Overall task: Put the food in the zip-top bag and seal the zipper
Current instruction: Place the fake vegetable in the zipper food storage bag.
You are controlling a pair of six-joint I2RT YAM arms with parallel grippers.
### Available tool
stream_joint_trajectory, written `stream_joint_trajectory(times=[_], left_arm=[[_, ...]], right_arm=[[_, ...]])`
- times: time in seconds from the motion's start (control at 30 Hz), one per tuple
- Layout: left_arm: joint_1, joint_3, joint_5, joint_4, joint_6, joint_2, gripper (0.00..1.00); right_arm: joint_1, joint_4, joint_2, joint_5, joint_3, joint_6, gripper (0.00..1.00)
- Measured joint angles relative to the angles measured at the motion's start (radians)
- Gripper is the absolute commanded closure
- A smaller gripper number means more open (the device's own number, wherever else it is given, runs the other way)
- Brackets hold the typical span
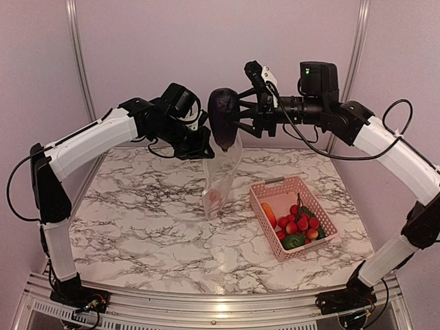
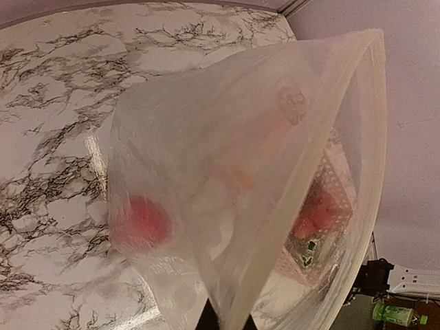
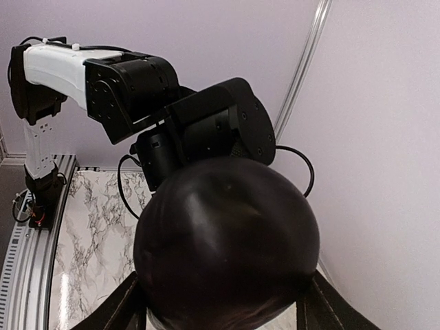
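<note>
My left gripper [image 1: 204,150] is shut on the top edge of the clear zip-top bag [image 1: 221,180] and holds it hanging upright above the table, mouth open. A red round fruit [image 2: 141,221] lies inside the bag near its bottom. My right gripper [image 1: 237,115] is shut on the dark purple eggplant [image 1: 223,114], held just above the bag's mouth. In the right wrist view the eggplant [image 3: 227,244] fills the space between the fingers [image 3: 110,313]. In the left wrist view the bag [image 2: 275,172] covers most of the frame and my fingertips show at the bottom edge.
A pink slotted basket [image 1: 275,189] stands right of the bag on the marble table [image 1: 137,220]. It holds an orange carrot [image 1: 268,215], small red berries [image 1: 300,221] and a green vegetable [image 1: 293,241]. Purple walls close the back and sides.
</note>
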Motion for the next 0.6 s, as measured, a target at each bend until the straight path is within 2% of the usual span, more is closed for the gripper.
stream_joint_trajectory(times=[0.33, 0.6], left_arm=[[0.000, 0.000, 0.084, 0.001, 0.000, -0.040, 1.00], [0.000, -0.032, 0.096, 0.038, -0.020, -0.110, 1.00]], right_arm=[[0.024, 0.285, -0.055, 0.172, -0.238, 0.015, 1.00], [0.024, 0.314, -0.055, 0.216, -0.284, 0.004, 1.00]])
